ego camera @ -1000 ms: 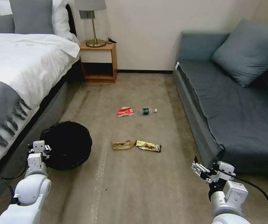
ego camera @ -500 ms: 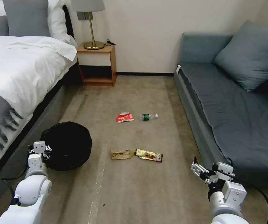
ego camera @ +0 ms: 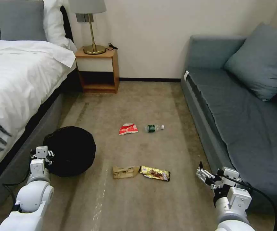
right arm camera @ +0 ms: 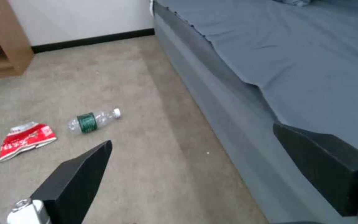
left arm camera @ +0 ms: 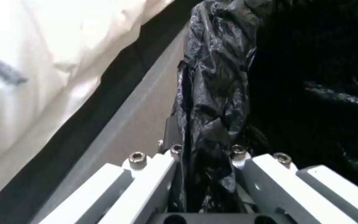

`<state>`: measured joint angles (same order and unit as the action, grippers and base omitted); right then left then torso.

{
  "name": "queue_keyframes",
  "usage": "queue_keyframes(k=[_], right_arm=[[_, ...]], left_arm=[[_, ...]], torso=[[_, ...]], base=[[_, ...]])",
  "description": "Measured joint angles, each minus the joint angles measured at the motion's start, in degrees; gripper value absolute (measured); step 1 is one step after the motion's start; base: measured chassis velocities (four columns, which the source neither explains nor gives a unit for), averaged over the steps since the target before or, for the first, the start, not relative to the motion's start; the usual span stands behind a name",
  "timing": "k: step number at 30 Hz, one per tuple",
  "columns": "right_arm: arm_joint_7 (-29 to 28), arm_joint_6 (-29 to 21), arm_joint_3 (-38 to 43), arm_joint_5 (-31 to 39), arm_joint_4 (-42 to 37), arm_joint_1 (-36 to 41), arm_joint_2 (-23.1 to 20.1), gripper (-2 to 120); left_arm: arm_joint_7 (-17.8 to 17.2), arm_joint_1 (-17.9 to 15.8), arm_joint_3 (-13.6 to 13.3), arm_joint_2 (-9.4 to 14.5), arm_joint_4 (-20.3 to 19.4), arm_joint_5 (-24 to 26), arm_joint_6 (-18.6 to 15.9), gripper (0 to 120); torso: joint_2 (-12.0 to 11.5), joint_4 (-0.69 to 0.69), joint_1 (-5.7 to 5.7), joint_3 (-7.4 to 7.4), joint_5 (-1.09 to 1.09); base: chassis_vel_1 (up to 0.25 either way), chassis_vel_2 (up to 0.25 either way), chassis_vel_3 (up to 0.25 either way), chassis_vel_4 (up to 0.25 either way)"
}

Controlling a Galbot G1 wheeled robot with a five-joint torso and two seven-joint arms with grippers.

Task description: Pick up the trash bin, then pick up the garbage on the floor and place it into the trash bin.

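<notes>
Left gripper has its fingers pinched on the bagged rim of the trash bin, black liner bunched between them — a rim hold keeps the mouth upward and ready to receive litter. The bin sits low on the left between the bed and the garbage. Right gripper hangs free beside the sofa, fingers spread wide with nothing between them, aimed at the floor, likely readied for picking. The count: one bin, four litter pieces — red-and-white wrapper, bottle, brown paper bag, gold wrapper. All four lie on the floor, none in the bin.
</notes>
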<state>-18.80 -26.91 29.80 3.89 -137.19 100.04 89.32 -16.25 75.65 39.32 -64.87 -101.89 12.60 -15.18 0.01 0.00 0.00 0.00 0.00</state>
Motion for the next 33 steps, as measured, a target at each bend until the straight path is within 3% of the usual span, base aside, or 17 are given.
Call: queue_keyframes(k=[21,30,33], right_arm=[[-1.72,-0.59,-1.68,-0.50,0.78,0.24,-0.12,100],[1.23,-8.64,-0.47,1.33,2.18,-4.22,-8.73,100],[8.92,-13.10,0.58,4.40,3.65,-9.77,-16.63,100]], left_arm=[[0.37,0.04,0.08,-0.09,0.54,0.08,0.44,1],[1.42,0.73,0.21,0.59,1.03,0.26,2.35,1],[1.83,2.46,1.41,1.84,1.17,0.27,2.97,1]], torso=[[0.00,-0.01,0.00,0.00,0.00],[-0.01,-0.01,0.01,-0.01,0.00],[-0.01,-0.01,0.00,-0.01,-0.01]], base=[[-0.125,0.123,0.132,-0.127],[-0.040,0.034,0.029,-0.032],[0.000,0.000,0.000,0.000]])
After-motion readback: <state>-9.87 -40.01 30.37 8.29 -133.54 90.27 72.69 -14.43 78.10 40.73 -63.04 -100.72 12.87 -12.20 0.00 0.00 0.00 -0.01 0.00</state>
